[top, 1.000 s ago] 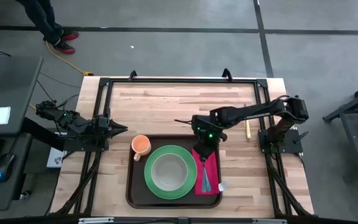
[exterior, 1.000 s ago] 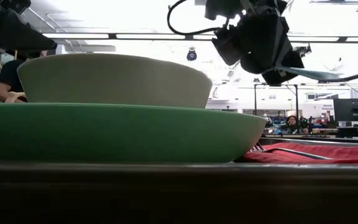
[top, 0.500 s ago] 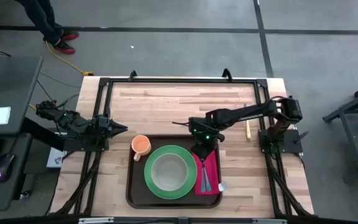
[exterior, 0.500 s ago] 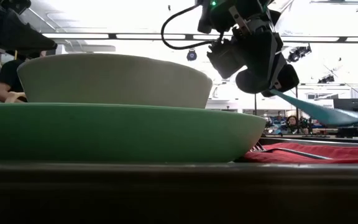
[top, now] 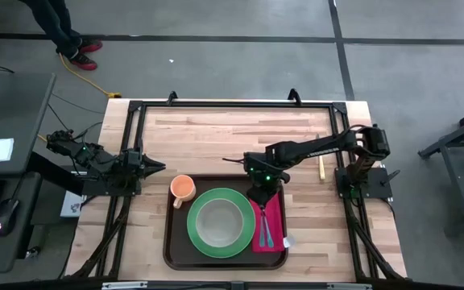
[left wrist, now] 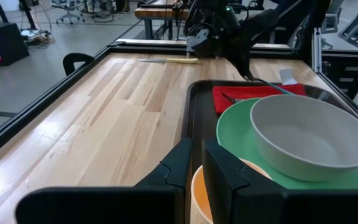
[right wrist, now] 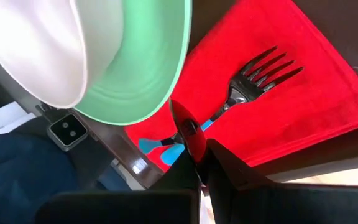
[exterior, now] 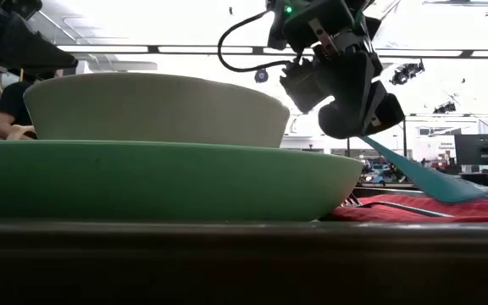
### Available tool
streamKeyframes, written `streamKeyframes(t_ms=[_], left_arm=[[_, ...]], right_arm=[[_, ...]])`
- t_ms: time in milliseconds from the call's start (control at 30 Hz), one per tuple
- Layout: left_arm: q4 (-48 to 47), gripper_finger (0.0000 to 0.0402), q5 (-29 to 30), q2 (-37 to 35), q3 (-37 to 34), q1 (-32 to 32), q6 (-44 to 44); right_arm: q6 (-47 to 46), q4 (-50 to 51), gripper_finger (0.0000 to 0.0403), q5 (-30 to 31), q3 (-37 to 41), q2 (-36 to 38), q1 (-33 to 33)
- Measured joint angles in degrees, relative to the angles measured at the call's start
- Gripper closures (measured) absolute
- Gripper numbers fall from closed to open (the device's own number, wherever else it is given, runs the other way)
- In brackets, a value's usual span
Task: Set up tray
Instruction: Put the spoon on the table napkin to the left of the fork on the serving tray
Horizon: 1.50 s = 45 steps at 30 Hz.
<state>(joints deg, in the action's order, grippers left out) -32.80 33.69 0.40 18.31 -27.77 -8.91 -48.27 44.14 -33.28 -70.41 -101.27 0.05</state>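
— Where is the tray (top: 170, 242) sitting?

— It is lying on the counter (top: 216, 137), toward six o'clock in the overhead view. It is carrying a green plate (top: 244, 205) with a pale bowl (top: 216, 221) in its middle, an orange cup (top: 183, 188) at the plate's ten o'clock, and a red napkin (top: 274, 219) at the plate's three o'clock.

— What is the right gripper (top: 259, 196) doing?

— It is hovering over the napkin's twelve-o'clock end, with its jaws clamped together on the bowl end of a teal-handled spoon (exterior: 426, 175). In the low view the spoon is slanting down from the gripper, with its far end just above the napkin. A fork (right wrist: 257, 81) is lying flat on the napkin.

— And the left gripper (top: 156, 167)?

— It is waiting at the counter's nine-o'clock side, at about eleven o'clock from the cup, with its fingers (left wrist: 180, 163) standing slightly apart and nothing between them.

— Anything else on the counter?

— A knife (top: 321, 165) is resting at the tray's two o'clock, apart from it.
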Motion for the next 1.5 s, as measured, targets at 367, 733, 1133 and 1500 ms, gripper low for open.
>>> streamKeyframes(t_ms=[367,733,1133,1500], left_arm=[[0.0,0.0332,0.0,0.0,0.0,0.0,-0.4],[-0.2,0.0332,0.0,0.0,0.0,0.0,-0.4],[-0.2,0.0332,0.0,0.0,0.0,0.0,-0.4],[-0.2,0.0332,0.2,0.0,0.0,0.0,-0.4]], right_arm=[[2.5,-0.4,0.0403,0.3,0.0,-1.2,-0.4],[2.9,-0.6,0.0403,0.2,0.0,-1.2,-0.4],[3.5,-2.0,0.0403,-0.4,0.0,-3.7,-0.3],[4.3,-2.5,0.0402,-2.0,0.0,-5.5,-0.3]])
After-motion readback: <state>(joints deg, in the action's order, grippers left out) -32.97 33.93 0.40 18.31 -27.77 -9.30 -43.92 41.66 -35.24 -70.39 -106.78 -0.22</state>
